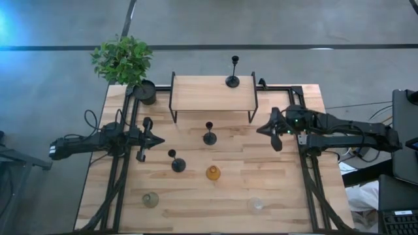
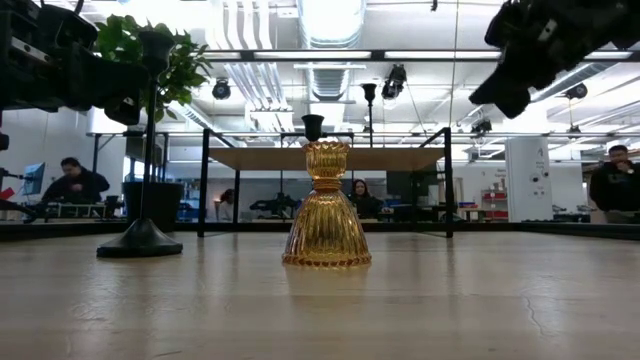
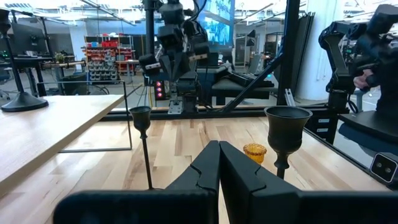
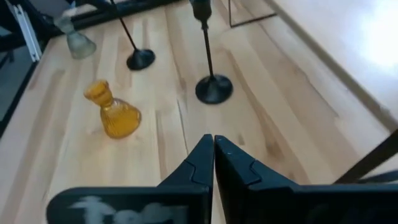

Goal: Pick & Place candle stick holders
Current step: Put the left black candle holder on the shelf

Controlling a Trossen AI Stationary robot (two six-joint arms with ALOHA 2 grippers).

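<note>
— Candle stick holders — where did the three of them stand?

— One candle stick holder (image 1: pixel 232 79) stood on the raised shelf (image 1: pixel 196 94) at the far side of the table (image 1: pixel 287 196). A second holder (image 1: pixel 209 136) stood on the table just in front of the shelf, near the middle. The third holder (image 1: pixel 177 163) stood nearer and a little to the left, not far from the amber vase (image 1: pixel 213 173).

— And the arms?

— Both hung above the table with nothing in them. The left gripper (image 1: pixel 157 138) pointed inward from the left side, its fingers pressed together; the right gripper (image 4: pixel 213 149) pointed in from the right, its fingers likewise closed and empty.

— So what did the next pick call for?

— As I judged it, the fingers had to part first, since neither could take a stem while closed. The stems were thin and the bases small — a nudge from the side would likely tip one. I would have come down level with the stem, closed on it below the cup, and lifted straight up. The left arm sat closest to the third holder, and the amber vase beside it needed a clear berth.
</note>
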